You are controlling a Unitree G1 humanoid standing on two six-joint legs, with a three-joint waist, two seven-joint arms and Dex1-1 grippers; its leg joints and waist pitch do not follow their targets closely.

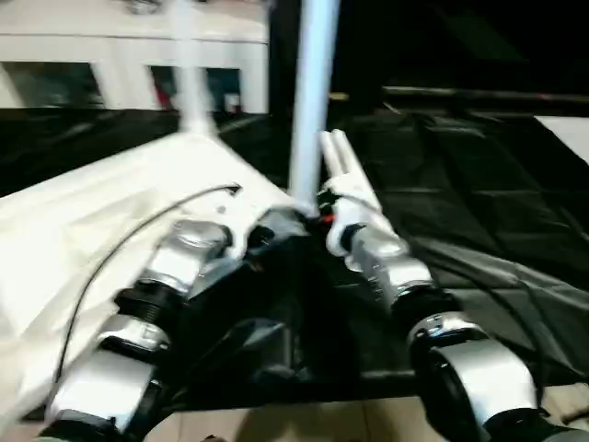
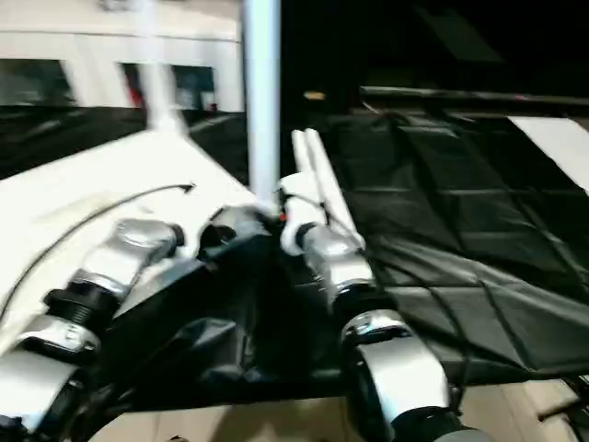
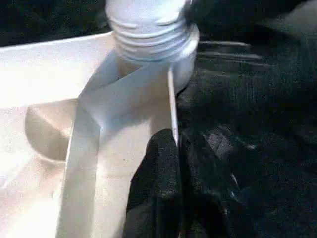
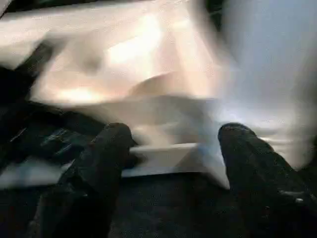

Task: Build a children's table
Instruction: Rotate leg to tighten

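While both silver forearms reach forward, the left gripper (image 3: pixel 171 183) is closed beside the white plastic children's table (image 1: pixel 110 212). The right gripper (image 4: pixel 173 148) stands apart near the upright round white leg (image 1: pixel 313 101). No writing is legible.

The white, smooth plastic children's table top (image 1: pixel 110 212) and its round leg (image 1: pixel 313 101) look faintly glossy; the black creased sheet (image 1: pixel 479 203) shines like plastic film.

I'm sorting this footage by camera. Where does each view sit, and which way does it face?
Left eye, right eye: on the head, looking down over both silver forearms at the upturned tabletop and upright leg.
Left wrist: along the shut left tool at the leg's threaded end in the corner socket.
Right wrist: between the spread right tool's fingers at the same corner.
Shared: that leg.
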